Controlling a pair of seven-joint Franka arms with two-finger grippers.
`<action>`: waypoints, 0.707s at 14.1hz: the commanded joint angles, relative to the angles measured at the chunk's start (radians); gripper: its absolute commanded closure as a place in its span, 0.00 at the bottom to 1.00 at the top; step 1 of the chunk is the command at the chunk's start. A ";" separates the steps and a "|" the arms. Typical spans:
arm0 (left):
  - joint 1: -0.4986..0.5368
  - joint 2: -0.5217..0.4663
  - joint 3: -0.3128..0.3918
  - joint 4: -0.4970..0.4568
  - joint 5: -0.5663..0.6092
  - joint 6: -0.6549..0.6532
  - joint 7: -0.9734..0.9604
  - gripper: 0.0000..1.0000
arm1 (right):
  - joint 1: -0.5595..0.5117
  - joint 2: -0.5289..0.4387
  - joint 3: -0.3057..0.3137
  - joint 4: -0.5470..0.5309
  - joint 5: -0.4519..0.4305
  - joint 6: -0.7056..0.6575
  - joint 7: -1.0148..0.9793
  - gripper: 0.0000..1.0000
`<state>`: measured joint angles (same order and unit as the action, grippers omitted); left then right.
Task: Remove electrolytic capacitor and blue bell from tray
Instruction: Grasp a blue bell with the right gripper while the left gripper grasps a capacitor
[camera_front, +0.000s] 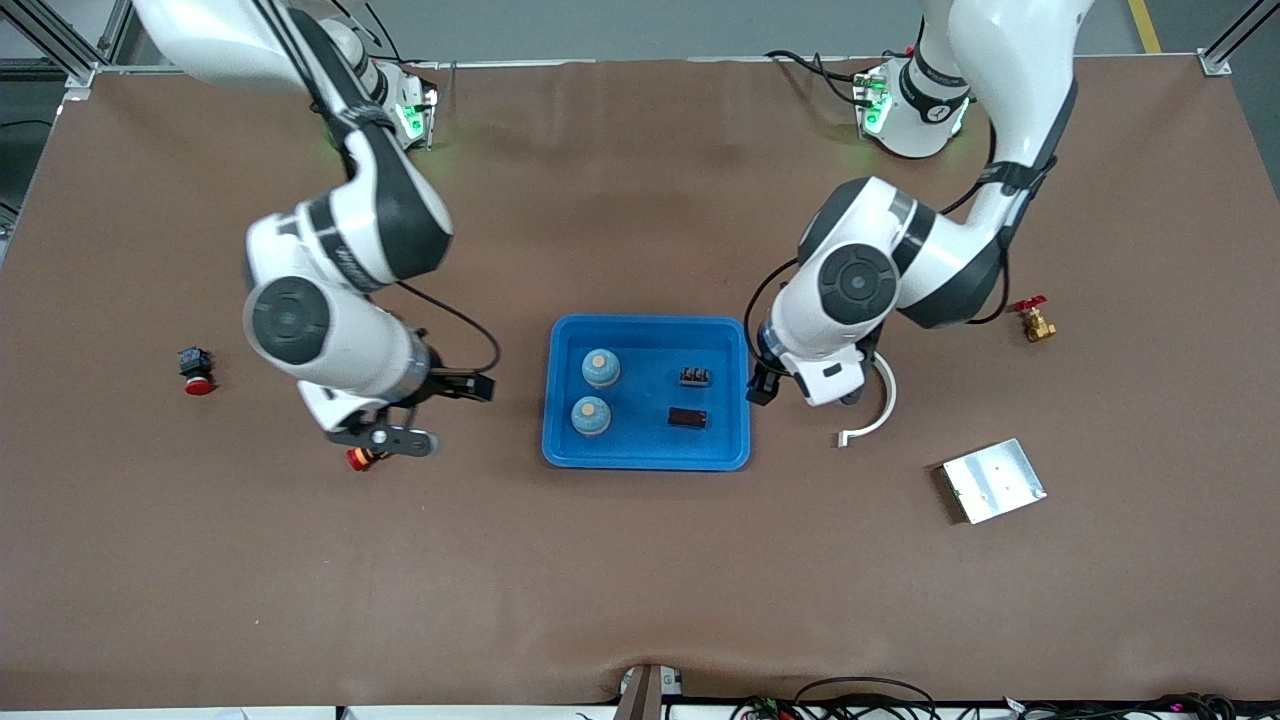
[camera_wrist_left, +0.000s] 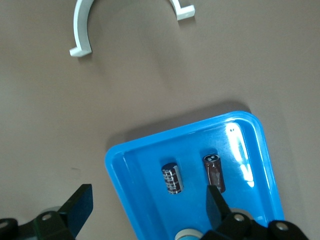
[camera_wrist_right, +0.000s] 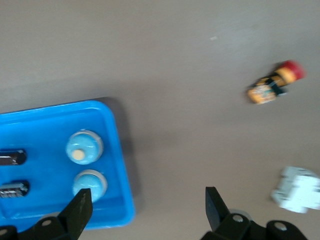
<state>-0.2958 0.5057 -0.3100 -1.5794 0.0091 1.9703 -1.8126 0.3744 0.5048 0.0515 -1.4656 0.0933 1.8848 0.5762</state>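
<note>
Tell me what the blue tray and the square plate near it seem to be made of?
The tray looks like glossy moulded plastic: uniform bright blue, rounded corners, light glinting off its floor. The square plate looks like bare metal, probably aluminium: pale silvery, matte sheen.

Blue tray (camera_front: 646, 455) on a brown table (camera_front: 640, 580); two light-blue bells (camera_front: 600, 368) with tan centre buttons; two dark capacitors (camera_wrist_left: 171, 177), one brownish, one black with silver stripes. Beside the left gripper (camera_front: 800, 385), a white curved bracket (camera_front: 880, 410). Below the right gripper (camera_front: 385, 440), a red-and-yellow button (camera_front: 362, 459).
</note>
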 joint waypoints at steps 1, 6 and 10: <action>-0.037 0.082 0.006 0.068 0.035 0.039 -0.127 0.00 | 0.026 0.064 0.043 0.013 -0.012 0.052 0.121 0.00; -0.092 0.171 0.014 0.070 0.087 0.134 -0.307 0.00 | 0.072 0.150 0.051 0.013 -0.012 0.118 0.197 0.00; -0.124 0.226 0.014 0.070 0.143 0.168 -0.390 0.00 | 0.086 0.170 0.100 0.010 -0.017 0.123 0.277 0.00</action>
<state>-0.3953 0.7059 -0.3059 -1.5380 0.1242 2.1303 -2.1643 0.4508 0.6668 0.1315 -1.4650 0.0913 2.0110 0.7989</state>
